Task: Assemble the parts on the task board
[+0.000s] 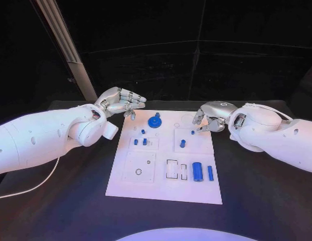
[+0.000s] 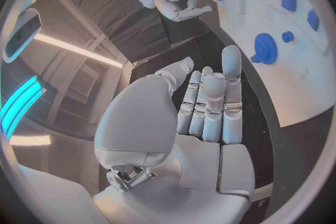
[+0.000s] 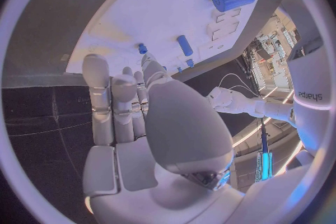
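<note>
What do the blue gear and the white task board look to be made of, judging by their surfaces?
Blue gear: probably moulded or printed plastic, a uniform matte blue with no metallic glint. Task board: seems a rigid white plastic or coated plate, flat with a smooth, dull finish and crisp cut-out recesses; the exact material cannot be told.

Both arms (image 1: 33, 138) glossy white shells, fat rounded forearm segments, small dark dots (screw holes) scattered on the casing. Left arm has a thin white cable looping off its underside toward 7 o'clock in the head view. Right arm (image 1: 290, 138) carries white cables arcing over the wrist, plus a rounded silver cap at the wrist end. Left hand (image 1: 121, 102) and right hand (image 1: 208, 120) silver-grey metal, segmented fingers, smooth pale palm pads. Grey "sharpa" lettering on the white casing (image 3: 313, 95) at 3 o'clock in right wrist view
</note>
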`<state>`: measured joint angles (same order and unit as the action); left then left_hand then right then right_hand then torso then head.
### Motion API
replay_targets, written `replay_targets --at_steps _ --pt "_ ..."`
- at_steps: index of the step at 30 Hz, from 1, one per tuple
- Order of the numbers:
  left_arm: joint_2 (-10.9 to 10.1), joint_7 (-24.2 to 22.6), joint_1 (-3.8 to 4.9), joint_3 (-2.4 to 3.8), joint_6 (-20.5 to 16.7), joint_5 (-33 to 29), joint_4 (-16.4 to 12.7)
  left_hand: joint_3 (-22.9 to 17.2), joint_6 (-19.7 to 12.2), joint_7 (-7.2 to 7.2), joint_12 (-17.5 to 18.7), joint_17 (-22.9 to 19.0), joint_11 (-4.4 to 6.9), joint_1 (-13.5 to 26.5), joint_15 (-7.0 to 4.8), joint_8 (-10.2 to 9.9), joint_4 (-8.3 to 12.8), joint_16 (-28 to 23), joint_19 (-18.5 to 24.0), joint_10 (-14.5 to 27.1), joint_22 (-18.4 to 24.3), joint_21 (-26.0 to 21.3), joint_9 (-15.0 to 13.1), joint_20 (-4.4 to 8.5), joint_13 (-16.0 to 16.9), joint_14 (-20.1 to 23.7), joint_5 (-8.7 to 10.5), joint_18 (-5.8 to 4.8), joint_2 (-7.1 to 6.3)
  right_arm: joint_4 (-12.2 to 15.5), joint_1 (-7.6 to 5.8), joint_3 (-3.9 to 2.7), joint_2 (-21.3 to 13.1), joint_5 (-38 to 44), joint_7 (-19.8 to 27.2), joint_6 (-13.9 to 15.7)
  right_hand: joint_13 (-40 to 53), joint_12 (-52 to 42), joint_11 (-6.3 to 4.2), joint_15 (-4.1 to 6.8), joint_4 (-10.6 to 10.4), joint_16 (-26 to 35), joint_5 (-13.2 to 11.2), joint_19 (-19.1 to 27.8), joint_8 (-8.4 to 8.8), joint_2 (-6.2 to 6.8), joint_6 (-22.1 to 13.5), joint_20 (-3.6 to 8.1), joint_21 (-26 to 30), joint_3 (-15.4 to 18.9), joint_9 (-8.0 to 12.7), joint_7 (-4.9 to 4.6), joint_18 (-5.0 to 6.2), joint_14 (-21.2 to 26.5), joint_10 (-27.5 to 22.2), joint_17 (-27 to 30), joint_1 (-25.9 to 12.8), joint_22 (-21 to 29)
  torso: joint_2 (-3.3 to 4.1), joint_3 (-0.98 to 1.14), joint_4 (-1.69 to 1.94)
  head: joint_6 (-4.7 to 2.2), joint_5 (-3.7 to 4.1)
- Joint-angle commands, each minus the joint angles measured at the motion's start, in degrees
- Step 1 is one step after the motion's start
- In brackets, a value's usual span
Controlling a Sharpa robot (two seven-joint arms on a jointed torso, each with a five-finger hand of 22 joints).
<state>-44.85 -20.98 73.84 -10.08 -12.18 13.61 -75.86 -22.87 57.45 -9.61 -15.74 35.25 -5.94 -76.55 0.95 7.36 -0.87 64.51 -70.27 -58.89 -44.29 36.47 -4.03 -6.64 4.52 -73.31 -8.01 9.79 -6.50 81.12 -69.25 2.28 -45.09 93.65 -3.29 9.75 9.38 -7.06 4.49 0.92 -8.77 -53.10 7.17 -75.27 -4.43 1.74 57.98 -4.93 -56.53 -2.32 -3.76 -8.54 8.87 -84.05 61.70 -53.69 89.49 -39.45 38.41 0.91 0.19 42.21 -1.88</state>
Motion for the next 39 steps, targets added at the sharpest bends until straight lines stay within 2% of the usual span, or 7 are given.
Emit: replay_targets --at_steps 1,6,11,14,28,35,39 --pt "-0.32 -5.95 0.01 0.0 -0.66 -15.59 -0.7 -0.14 0.41 0.07 -0.44 -0.71 0.11 0.45 -0.03 0.35 -0.24 -0.39 0.55 -0.6 0.23 -0.3 0.07 0.0 -0.03 0.55 -0.05 0.71 0.06 -0.02 0.32 -0.02 0.49 6.76 -1.42 -0.52 -0.78 0.63 0.33 -0.61 0.13 -0.87 -0.36 -0.16 0.4 0.81 -0.35 -0.38 -0.69 -0.65 -0.06 -0.2 -0.55 -1.47 -0.03 -0.59 -0.19 -0.79 0.01 0.01 0.05 -0.03 0.18" --pt "-0.77 -6.1 -0.03 -0.02 -1.1 -18.02 -1.19 -0.22 0.47 0.1 -0.75 -1.28 0.17 0.37 -0.07 0.41 -0.22 -0.68 0.68 -0.77 0.39 -0.52 0.08 0.01 0.0 0.89 -0.06 0.72 0.1 -0.08 0.74 -0.01 1.09 7.36 -1.33 -1.09 -1.68 1.22 0.6 -0.78 0.39 -2.1 -0.43 -0.51 0.46 0.93 -0.27 -0.53 -1.77 -1.31 -0.09 -0.47 -0.75 -1.61 0.04 -1.47 -0.28 -2.17 0.08 -0.02 0.1 0.09 0.02" --pt "-0.97 -5.91 -0.04 -0.02 -1.4 -19.51 -1.44 -0.31 0.44 0.01 -0.98 -2.84 0.11 0.19 -0.04 0.43 -0.07 -1.53 0.96 -0.6 0.63 -0.87 0.11 0.01 -0.04 1.74 -0.06 0.71 -0.02 -0.17 1.09 0.0 1.47 7.5 -1.0 -2.22 -2.57 1.49 0.46 -0.69 0.89 -3.1 -0.68 -0.77 0.4 0.68 0.11 -0.52 -2.8 -2.72 -0.13 -0.3 -0.86 -1.66 0.99 -2.07 0.12 -3.41 0.11 -0.02 0.22 0.14 0.1" --pt "-1.02 -5.27 -0.04 -0.03 -1.45 -19.91 -1.57 -0.45 0.13 -0.31 -1.18 -3.6 -0.06 0.27 0.07 0.32 -0.21 -1.95 1.18 -0.35 0.87 -1.21 0.18 -0.04 -0.11 2.28 -0.07 0.68 0.14 -0.48 1.28 0.01 1.81 7.3 -0.71 -2.6 -3.09 1.65 0.42 -0.68 1.06 -3.43 -0.67 -0.82 0.38 0.59 0.37 -0.51 -3.26 -3.64 -0.14 -0.28 -0.91 -1.61 1.57 -2.17 0.17 -3.92 0.07 -0.03 0.06 0.31 -0.1" --pt "-1.02 -4.32 -0.05 -0.06 -1.01 -20.16 -2.21 -0.58 -0.07 -0.59 -1.36 -4.35 -0.24 0.15 0.2 0.32 -0.14 -2.33 1.33 -0.06 1.07 -1.47 0.19 -0.12 -0.18 2.73 -0.08 0.66 0.15 -1.53 1.92 0.03 3.05 7.13 -1.17 -5.0 -5.11 2.37 0.55 -0.77 1.81 -4.82 -0.4 -0.85 0.37 1.01 1.55 -0.63 -4.89 -8.9 -0.13 -0.47 -1.11 -1.37 3.72 -2.74 0.0 -5.74 0.12 -0.05 0.09 0.76 -0.06" --pt "-1.12 -3.85 -0.05 -0.07 -0.98 -20.17 -2.34 -0.74 -0.23 -0.75 -1.47 -4.22 -0.34 0.0 0.26 0.32 -0.07 -2.24 1.35 0.12 1.17 -1.58 0.2 -0.17 -0.21 2.74 -0.11 0.65 0.23 -2.05 2.13 0.03 3.46 7.28 -1.43 -5.98 -5.68 2.68 0.67 -0.79 2.66 -6.39 -0.81 -1.2 0.31 1.25 2.3 -0.72 -6.48 -13.42 -0.16 -0.63 -1.39 -1.46 4.84 -3.81 -0.12 -7.74 0.08 -0.05 0.09 0.94 -0.07" --pt "-1.11 -3.47 -0.04 -0.08 -0.81 -20.17 -2.32 -0.82 -0.33 -0.82 -1.52 -4.04 -0.4 -0.1 0.3 0.3 -0.01 -2.12 1.33 0.23 1.21 -1.61 0.21 -0.19 -0.24 2.68 -0.12 0.65 0.26 -2.16 2.19 0.03 3.68 7.31 -1.57 -6.89 -5.62 2.63 0.47 -0.66 3.44 -9.47 -1.07 -2.28 0.11 1.55 3.28 -0.68 -9.2 -16.83 -0.24 -0.52 -1.94 -2.04 6.19 -6.46 -0.8 -11.47 0.06 -0.02 0.05 1.1 -0.17"
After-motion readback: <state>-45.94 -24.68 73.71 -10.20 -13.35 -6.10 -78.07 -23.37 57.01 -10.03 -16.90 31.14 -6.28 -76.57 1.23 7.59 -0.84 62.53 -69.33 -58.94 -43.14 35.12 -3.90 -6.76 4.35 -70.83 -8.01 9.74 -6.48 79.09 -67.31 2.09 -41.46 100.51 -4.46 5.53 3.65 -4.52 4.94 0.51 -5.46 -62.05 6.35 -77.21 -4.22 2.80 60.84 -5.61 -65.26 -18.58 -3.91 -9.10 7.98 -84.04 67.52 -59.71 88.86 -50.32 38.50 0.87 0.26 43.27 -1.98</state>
